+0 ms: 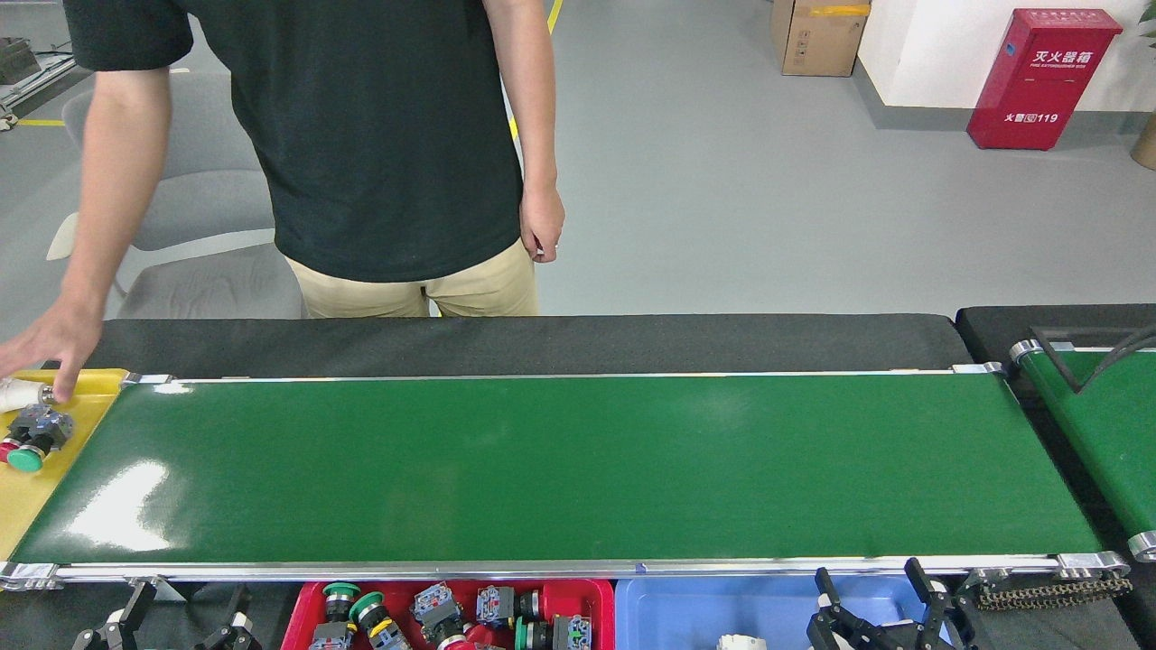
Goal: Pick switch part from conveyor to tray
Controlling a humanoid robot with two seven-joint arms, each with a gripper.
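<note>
The conveyor (pixel 578 469) runs across the view as a long glossy green belt with silver rails, and no switch part lies on it. Below its near rail stands a red tray (pixel 591 591) holding several switch parts (pixel 433 614) with red and green caps. My left gripper (pixel 185 621) sits low at the bottom left, just left of the red tray, open and empty. At the bottom right my right gripper (pixel 871 600) hangs over a blue tray (pixel 704 605), its fingers spread apart with nothing between them.
A yellow tray (pixel 27 506) at the belt's left end holds a few switch parts (pixel 32 435). A person in a black shirt stands behind the belt, one hand (pixel 45 348) on that tray. A second, smaller green belt (pixel 1102 433) lies at the right.
</note>
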